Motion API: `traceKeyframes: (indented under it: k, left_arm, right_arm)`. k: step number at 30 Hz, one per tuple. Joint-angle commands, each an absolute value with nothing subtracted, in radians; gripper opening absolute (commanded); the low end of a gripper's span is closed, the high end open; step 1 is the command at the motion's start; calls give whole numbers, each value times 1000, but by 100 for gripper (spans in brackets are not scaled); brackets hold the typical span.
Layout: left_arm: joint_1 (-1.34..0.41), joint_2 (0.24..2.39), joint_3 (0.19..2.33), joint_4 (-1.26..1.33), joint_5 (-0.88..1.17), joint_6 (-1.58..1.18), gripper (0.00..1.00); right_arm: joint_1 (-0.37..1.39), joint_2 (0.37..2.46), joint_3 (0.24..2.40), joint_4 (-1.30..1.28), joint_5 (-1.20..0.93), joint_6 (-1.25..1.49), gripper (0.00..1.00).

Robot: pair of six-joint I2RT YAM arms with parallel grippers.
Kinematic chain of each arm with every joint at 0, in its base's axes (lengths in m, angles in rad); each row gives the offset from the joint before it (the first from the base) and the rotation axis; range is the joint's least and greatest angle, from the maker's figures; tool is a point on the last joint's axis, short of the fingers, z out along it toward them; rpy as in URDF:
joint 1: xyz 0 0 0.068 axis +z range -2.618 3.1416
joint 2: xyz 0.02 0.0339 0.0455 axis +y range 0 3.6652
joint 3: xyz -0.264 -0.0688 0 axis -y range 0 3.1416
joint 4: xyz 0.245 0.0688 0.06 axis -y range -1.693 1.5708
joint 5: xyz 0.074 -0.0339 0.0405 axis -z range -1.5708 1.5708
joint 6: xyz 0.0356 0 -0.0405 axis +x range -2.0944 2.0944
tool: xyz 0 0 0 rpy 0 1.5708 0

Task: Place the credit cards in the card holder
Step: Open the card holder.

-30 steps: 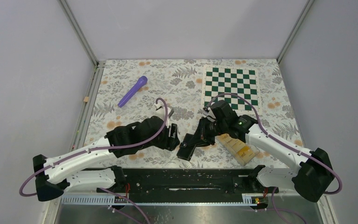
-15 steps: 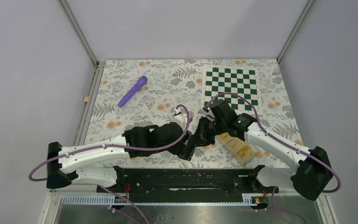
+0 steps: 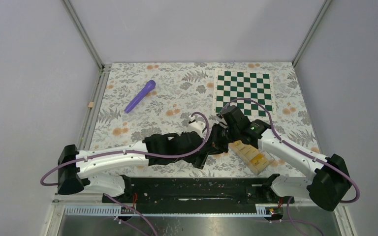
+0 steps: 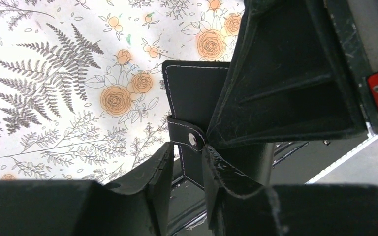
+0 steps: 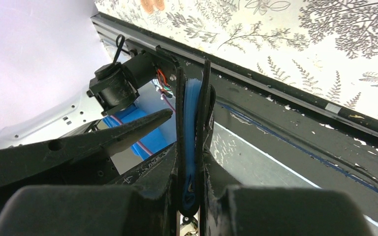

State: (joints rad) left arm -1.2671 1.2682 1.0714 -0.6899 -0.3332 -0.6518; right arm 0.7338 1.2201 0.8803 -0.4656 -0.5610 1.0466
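Your right gripper [image 5: 192, 156] has its jaws clenched on the card holder [image 5: 193, 110]. From the right wrist the holder is seen edge-on, two black covers with a strip of blue between them, held over the black rail [image 3: 197, 187] at the near edge of the floral surface [image 3: 177, 83].

Your left gripper [image 4: 188, 147] has its jaws a little parted on either side of the holder's lower edge, just under the snap tab [image 4: 192, 139] (a sliver of the pattern shows between one finger and the leather, so they are not closed on it).

From the left wrist, the right gripper's black body covers the holder's right half, and the bottom of the frame cuts off your own fingers. From above, the two wrists crowd together and the holder is nearly lost among the black parts.

The credit cards [image 3: 257, 159] show as yellowish slips inside the clear box [image 3: 238, 147], which lies just right of the right gripper. Their number is hard to make out.

A green light [image 3: 252, 129] glows on the right arm. A green-and-white chequered mat [image 3: 242, 90] lies at the far right and a purple tool [image 3: 140, 96] at the far left, both well apart from the grippers.
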Motion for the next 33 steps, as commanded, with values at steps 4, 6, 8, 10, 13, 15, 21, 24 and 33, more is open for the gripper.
traceKeyframes:
  k: [4,6,8,10,13,15,21,24,33]
  left_arm:
    - [-1266,1323,1072,-697,-459,-724,17]
    - [-1261,1332,1072,-708,-474,-754,13]
    - [-1248,1342,1064,-712,-469,-781,11]
    - [-1229,1346,1047,-703,-450,-810,9]
    - [-1185,1341,996,-667,-398,-848,8]
    - [-1159,1328,958,-644,-374,-867,8]
    - [-1071,1286,879,-625,-322,-890,9]
    - [-1032,1279,866,-628,-284,-877,11]
    - [-967,1137,878,-647,-106,-843,44]
  right_arm:
    - [744,1173,887,-434,-653,1075,0]
    - [743,1169,882,-436,-656,1075,0]
    - [743,1162,875,-435,-655,1078,0]
    - [743,1158,867,-435,-655,1079,0]
    - [743,1154,860,-435,-658,1078,0]
    - [744,1152,857,-435,-661,1076,0]
    - [743,1148,854,-444,-670,1058,0]
    - [742,1145,857,-452,-671,1047,0]
    - [742,1161,853,-486,-631,977,0]
